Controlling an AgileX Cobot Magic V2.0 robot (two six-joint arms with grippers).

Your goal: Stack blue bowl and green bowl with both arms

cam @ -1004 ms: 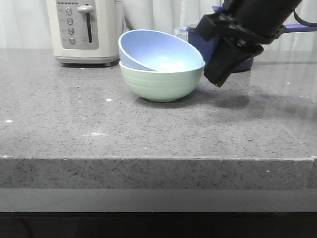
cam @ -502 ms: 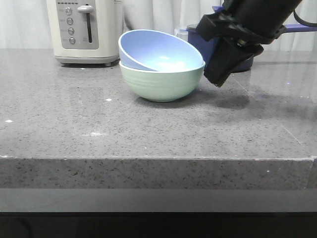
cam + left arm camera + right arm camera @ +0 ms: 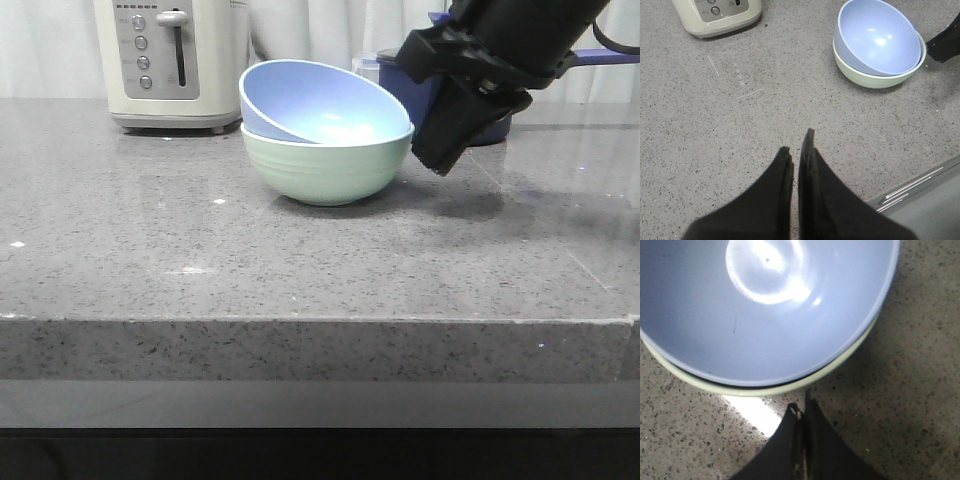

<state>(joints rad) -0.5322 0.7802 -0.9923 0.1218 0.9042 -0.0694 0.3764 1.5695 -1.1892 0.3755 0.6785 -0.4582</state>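
Observation:
The blue bowl (image 3: 325,100) sits tilted inside the green bowl (image 3: 325,170) on the grey counter, its left rim raised. Both show in the left wrist view, blue bowl (image 3: 877,37) in green bowl (image 3: 875,80), and in the right wrist view, blue bowl (image 3: 765,305) over green rim (image 3: 765,390). My right gripper (image 3: 437,160) is shut and empty, hanging just right of the bowls, apart from them; its tips show in the right wrist view (image 3: 802,407). My left gripper (image 3: 797,142) is shut and empty above bare counter, well away from the bowls; it is out of the front view.
A cream toaster (image 3: 170,60) stands at the back left. A dark navy saucepan (image 3: 420,80) stands behind my right arm. The counter's front edge (image 3: 320,320) runs across the front view; in the left wrist view the edge (image 3: 920,180) lies near my left gripper.

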